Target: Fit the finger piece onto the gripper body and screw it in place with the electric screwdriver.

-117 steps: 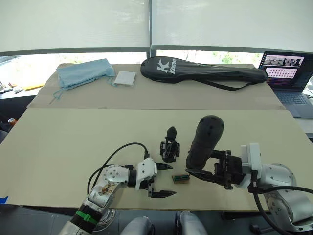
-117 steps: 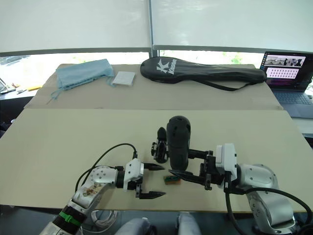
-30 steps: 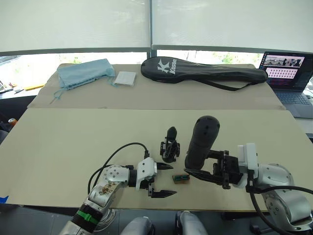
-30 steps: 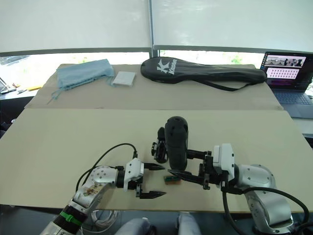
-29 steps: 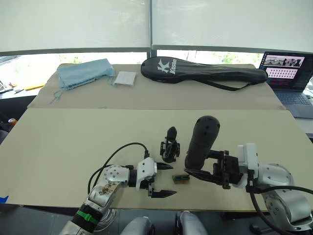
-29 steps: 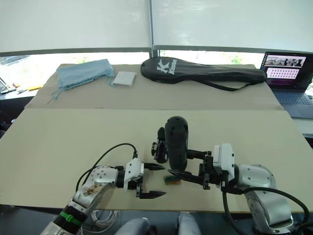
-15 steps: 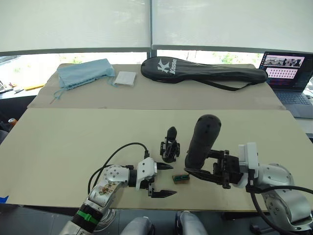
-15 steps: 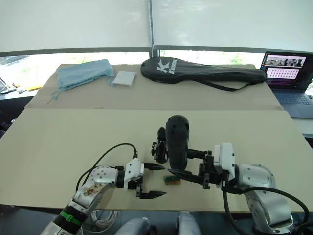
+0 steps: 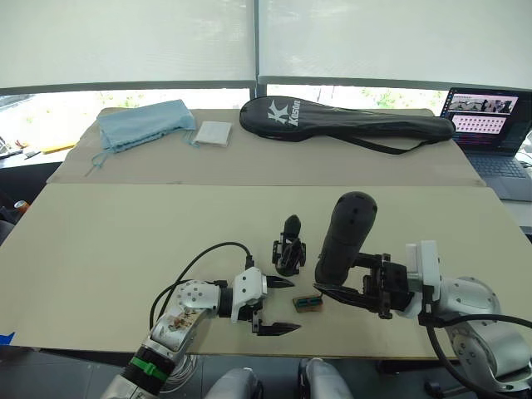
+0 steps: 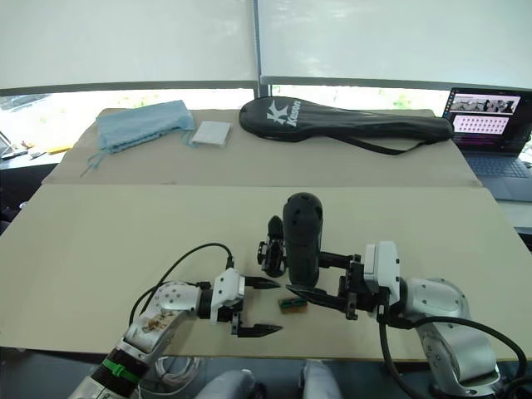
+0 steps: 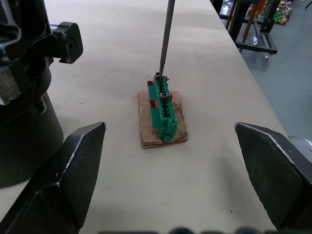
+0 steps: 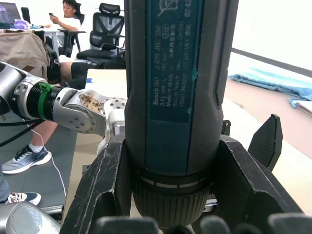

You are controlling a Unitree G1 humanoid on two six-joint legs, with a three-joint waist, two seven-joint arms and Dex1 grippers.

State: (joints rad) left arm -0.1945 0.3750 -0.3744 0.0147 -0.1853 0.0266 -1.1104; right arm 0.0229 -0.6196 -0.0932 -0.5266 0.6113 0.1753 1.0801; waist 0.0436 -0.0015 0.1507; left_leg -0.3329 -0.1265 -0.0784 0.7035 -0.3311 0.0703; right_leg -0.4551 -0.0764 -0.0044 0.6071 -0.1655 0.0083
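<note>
Right gripper [image 9: 359, 291] clamps the electric screwdriver [image 9: 344, 237], lower centre, bit on green screw holder [image 11: 162, 108]; left gripper [image 9: 274, 305] wide open, empty; gripper body [image 9: 288, 249] apparently not yet screwed.

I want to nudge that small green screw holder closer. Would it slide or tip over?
The green screw holder sits on a flat brown base flush on the table, so it would probably slide rather than tip. It looks light, so a gentle push may also spin it.

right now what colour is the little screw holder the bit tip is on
Green with red bits, on a brown pad; the left wrist view shows it best, bit touching it.
</note>
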